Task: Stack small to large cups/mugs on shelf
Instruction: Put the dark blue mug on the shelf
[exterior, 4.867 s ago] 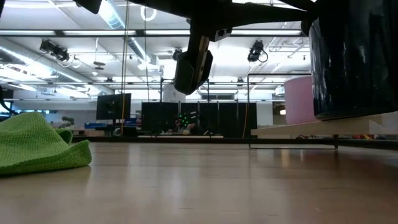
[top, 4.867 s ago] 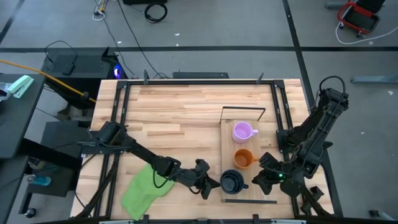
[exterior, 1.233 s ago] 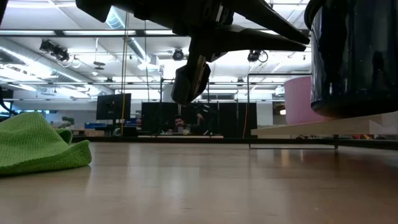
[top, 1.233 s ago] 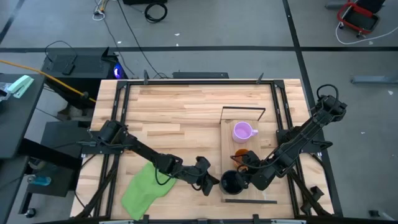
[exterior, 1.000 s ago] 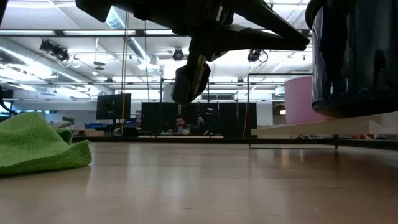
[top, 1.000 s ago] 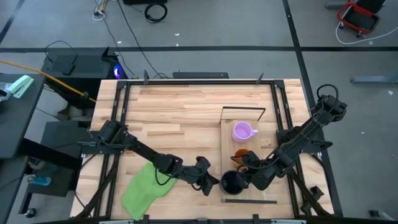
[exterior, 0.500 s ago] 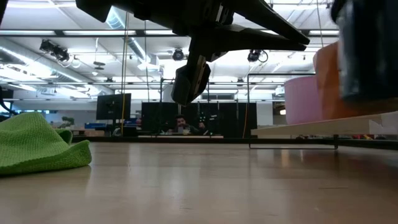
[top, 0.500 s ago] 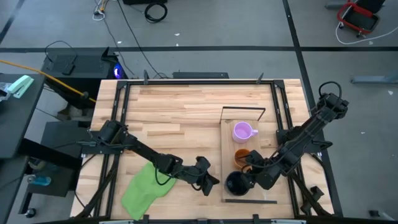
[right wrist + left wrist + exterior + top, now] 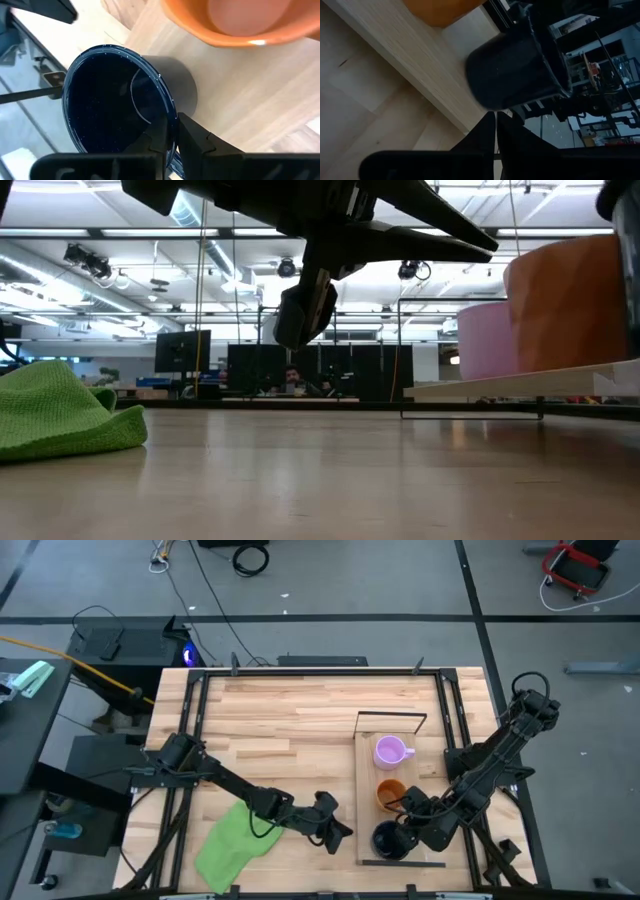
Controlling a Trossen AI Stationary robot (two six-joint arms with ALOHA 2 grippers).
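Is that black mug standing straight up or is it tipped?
Tipped. The black mug leans with the right gripper pinching its rim, above the shelf.

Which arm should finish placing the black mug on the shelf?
Right. Its right gripper is shut on the black mug over the shelf; the left gripper is off the shelf, shut and empty.

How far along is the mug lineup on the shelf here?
Nearly done: the purple mug and orange mug stand in a row on the shelf. In hand: the right end effector pinches the black mug by its rim, over the shelf's end beside the orange mug. Left: setting it down and releasing. The left end effector waits shut beside the shelf.
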